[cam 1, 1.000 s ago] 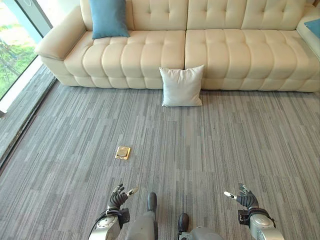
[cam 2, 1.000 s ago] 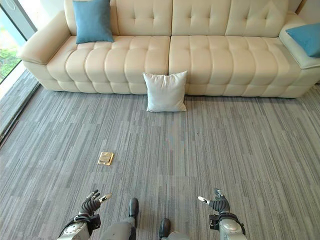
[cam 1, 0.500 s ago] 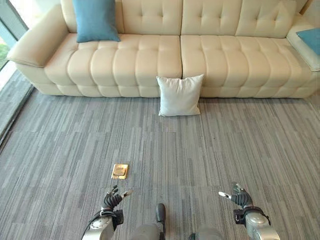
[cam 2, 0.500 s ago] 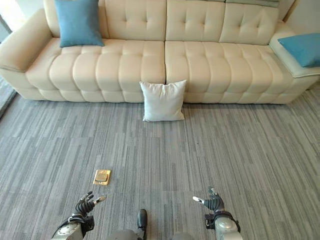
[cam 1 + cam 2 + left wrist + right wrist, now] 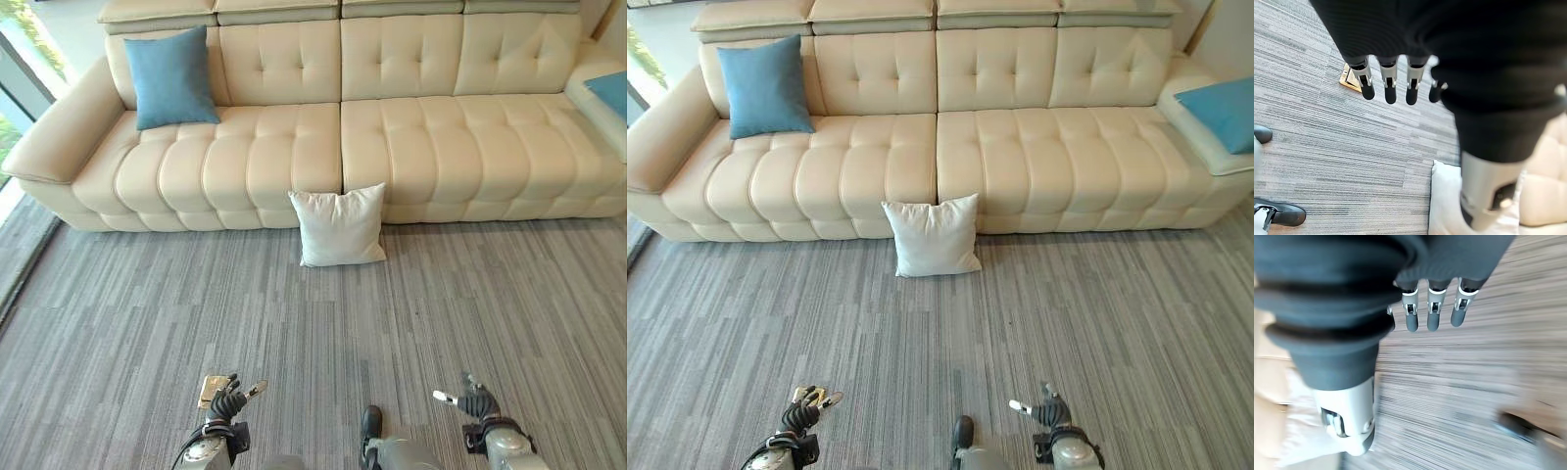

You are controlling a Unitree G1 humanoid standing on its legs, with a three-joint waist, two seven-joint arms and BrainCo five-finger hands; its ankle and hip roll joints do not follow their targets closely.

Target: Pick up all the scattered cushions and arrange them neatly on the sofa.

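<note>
Nearest to me, my left hand (image 5: 227, 402) hangs low with its fingers loosely relaxed and nothing in them; my right hand (image 5: 474, 401) is the same, empty, thumb standing out to the side. Just by my left hand a small brass floor plate (image 5: 212, 390) sits flush in the grey carpet (image 5: 137, 323).

Further off, well apart from both hands, the white cushion (image 5: 339, 226) stands on the carpet, leaning against the front of the sofa (image 5: 411, 147) about where the two seat sections meet. It is the one cushion I can see off the sofa, so I judge it to be my next pick.

On the seat beyond, a blue cushion (image 5: 170, 77) leans upright against the backrest near the left armrest, and another blue cushion (image 5: 1220, 113) lies on the far right end.

The risks as I see them: I must close in and reach low, and a soft cushion propped on edge may tip flat or slide sideways if I catch only one corner. A one-handed pinch could let it sag and slip out. Stepping in carelessly, I might nudge it with a foot first.
</note>
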